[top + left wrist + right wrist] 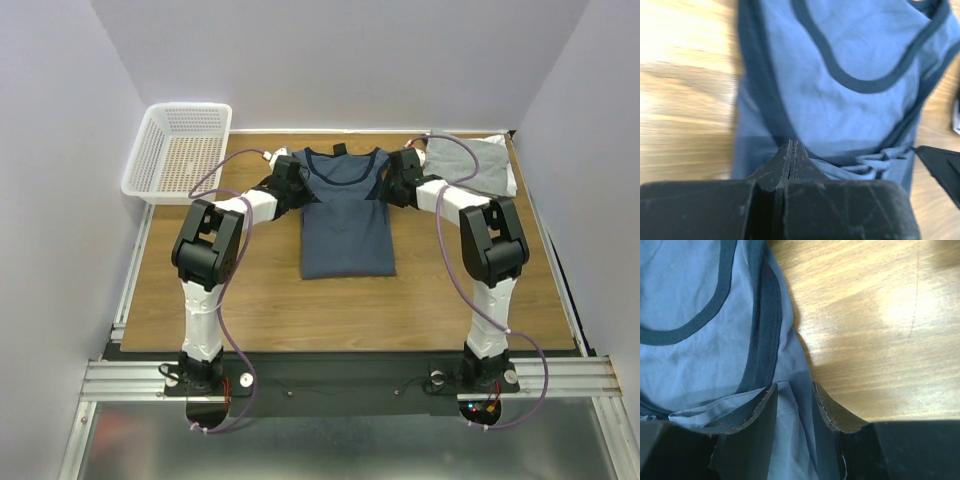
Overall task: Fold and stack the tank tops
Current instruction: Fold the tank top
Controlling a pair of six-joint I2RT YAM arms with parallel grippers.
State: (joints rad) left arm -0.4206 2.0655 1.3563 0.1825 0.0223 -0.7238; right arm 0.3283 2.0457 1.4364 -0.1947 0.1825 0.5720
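Observation:
The navy tank top (345,225) lies flat in the middle of the table, neck to the back, its lower part folded up over the chest. My left gripper (292,178) is at the left end of the folded-up edge. In the left wrist view the gripper (791,144) has its jaws pressed together, and bunched navy cloth (840,60) runs up to the tips. My right gripper (403,172) is at the right end of that edge. In the right wrist view it (794,386) is open, with a fold of the navy top (685,355) lying between its fingers. A folded light grey tank top (470,165) lies at the back right, with a white edge under it.
A white mesh basket (180,150) stands at the back left corner of the wooden table (250,310). White walls close in the left, back and right sides. Bare wood lies in front of the navy top.

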